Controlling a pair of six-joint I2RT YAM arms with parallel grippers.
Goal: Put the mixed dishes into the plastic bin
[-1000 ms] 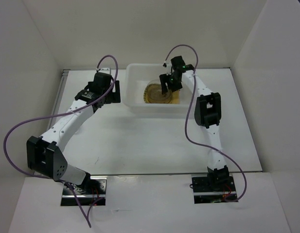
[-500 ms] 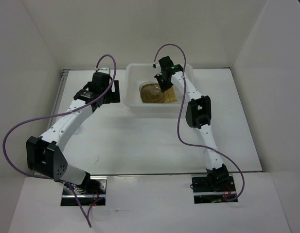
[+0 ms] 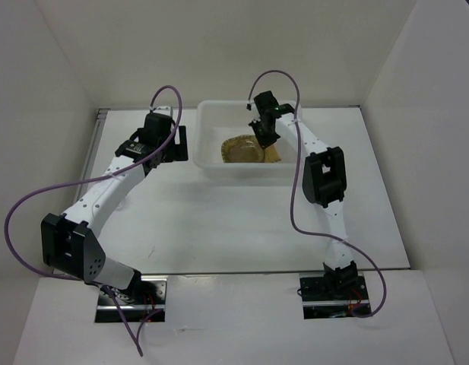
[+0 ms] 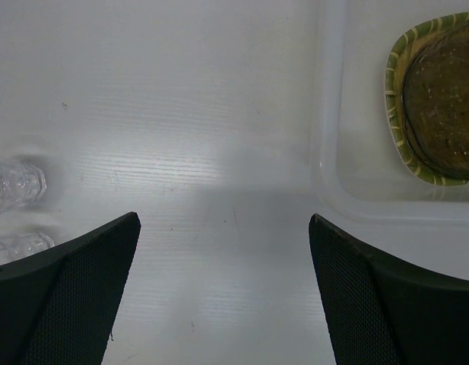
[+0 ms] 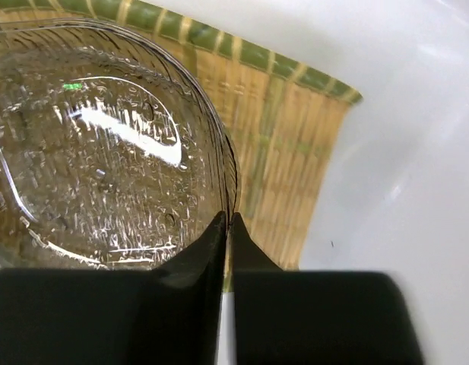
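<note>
Left gripper (image 4: pixel 224 220): fingers (image 4: pixel 74 296) set wide apart, nothing between them; it hangs over the bare table (image 4: pixel 158 99), just left of the plastic bin (image 3: pixel 213 122) in the top view. Left wrist view, left edge: the tiny clear cup (image 4: pixel 20 181) stands on the table, outside the bin; a second clear piece lies directly below it, partly hidden by the left finger, identity not determinable. Same view, right side: the bin's rounded wall runs top to bottom; the plate sits inside it at the upper right.

Top view, centre: the bin rests at the far side of the table, between the two arms; the tan-yellow plate (image 3: pixel 274 154) lies flat on the bin floor, towards the bin's lower edge in the frame.

Right wrist view: a round translucent dish (image 5: pixel 105 152) rests on the plate, filling the upper left of the frame; the plate's grid pattern and green-striped border show at the upper right; white bin floor lies beyond. Right gripper (image 5: pixel 227 222): fingers drawn together, clamped on the rim of the dish, inside the bin.
</note>
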